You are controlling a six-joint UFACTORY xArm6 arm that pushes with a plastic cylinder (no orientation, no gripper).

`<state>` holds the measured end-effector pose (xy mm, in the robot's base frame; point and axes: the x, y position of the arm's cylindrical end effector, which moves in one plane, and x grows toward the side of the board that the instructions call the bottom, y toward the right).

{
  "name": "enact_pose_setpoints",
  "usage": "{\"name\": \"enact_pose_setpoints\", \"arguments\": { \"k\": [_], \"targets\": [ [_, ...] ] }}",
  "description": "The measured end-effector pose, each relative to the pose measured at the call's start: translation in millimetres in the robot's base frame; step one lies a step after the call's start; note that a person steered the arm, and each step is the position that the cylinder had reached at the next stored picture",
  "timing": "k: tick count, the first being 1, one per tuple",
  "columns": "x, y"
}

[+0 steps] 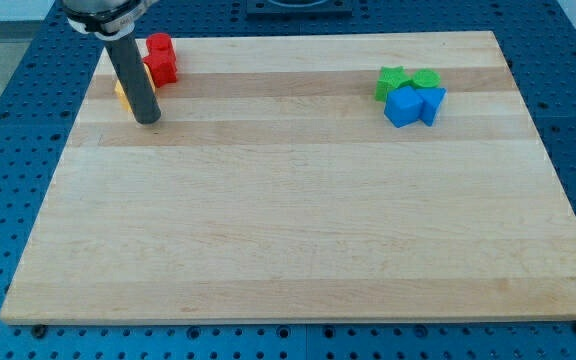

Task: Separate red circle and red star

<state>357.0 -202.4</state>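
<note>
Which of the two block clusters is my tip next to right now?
The red cluster at the view's top left; my tip sits just below it. The green and blue blocks lie far right.

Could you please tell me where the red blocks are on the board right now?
The red blocks sit pressed together near the board's top-left corner in the camera view, just right of my rod, with my tip below them and a yellow block behind the rod.

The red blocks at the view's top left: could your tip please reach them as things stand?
Probably yes: my tip rests just below-left of the red blocks, with a yellow block partly between, behind the rod.
</note>
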Motion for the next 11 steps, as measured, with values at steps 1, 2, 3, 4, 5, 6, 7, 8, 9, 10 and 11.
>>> {"name": "enact_pose_setpoints", "arguments": {
  "k": [1, 2, 3, 4, 5, 6, 7, 8, 9, 10, 11],
  "targets": [
    [0.2, 0.0],
    [8.9, 0.0],
    [29.9, -31.2],
    [-4.5, -99.9],
    [-32.3, -101.9],
    [-102.1, -88.1],
    [-136.6, -63.1],
    [-139.5, -14.9],
    [-112.1, 56.8],
    [-95.6, 93.3],
    [-122.0, 89.1]
  ]
}}
